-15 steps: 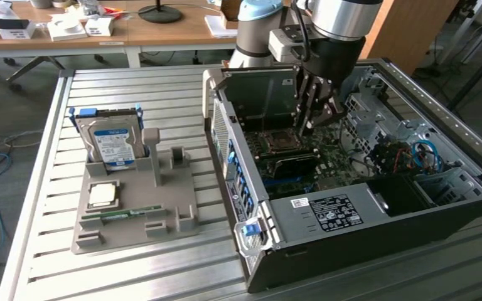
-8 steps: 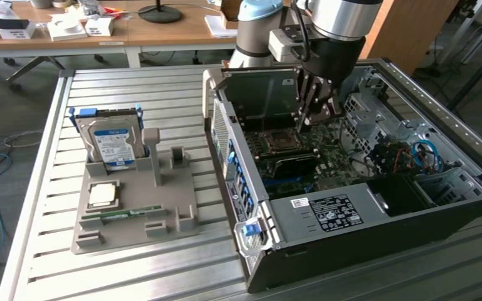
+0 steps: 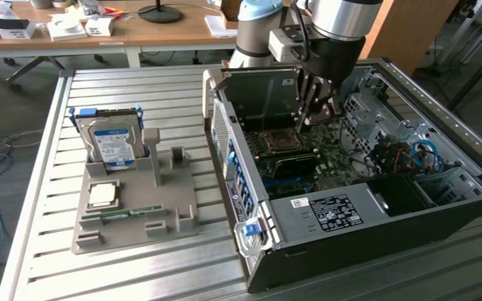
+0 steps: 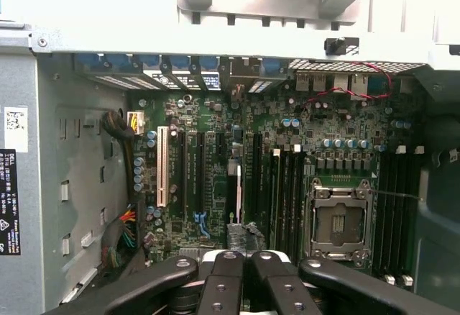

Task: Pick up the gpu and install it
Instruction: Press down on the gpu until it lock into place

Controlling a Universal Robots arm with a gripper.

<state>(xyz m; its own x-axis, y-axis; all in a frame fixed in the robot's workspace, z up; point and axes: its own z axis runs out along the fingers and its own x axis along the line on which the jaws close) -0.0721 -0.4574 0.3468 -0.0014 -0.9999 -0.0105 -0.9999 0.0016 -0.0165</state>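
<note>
- The gpu stands edge-on in the wrist view as a thin pale line over the motherboard. It is inside the open computer case, above the row of long expansion slots and just beside the black ones at the board's middle.
- Whether its lower edge is fully seated in a slot cannot be told.
- The gripper has its dark fingers pressed together on nothing, not holding the card.
- In the exterior view the gripper reaches down from the arm's silver wrist into the case, near the empty CPU socket.
- A white slot stands apart from the card, nearer the case's power-supply end. The memory slots lie between the card and the socket.
- Red and black wires trail along the case's back edge.
- The case lies on its side on a slatted metal table, its Dell label facing up.
- On the exterior view's left, well apart from the case, a grey holder tray carries a hard drive standing upright.
- A processor chip lies flat and a green memory stick stands on edge on the same tray.
- A wooden desk with small boxes and a lamp base stands behind the table.
</note>
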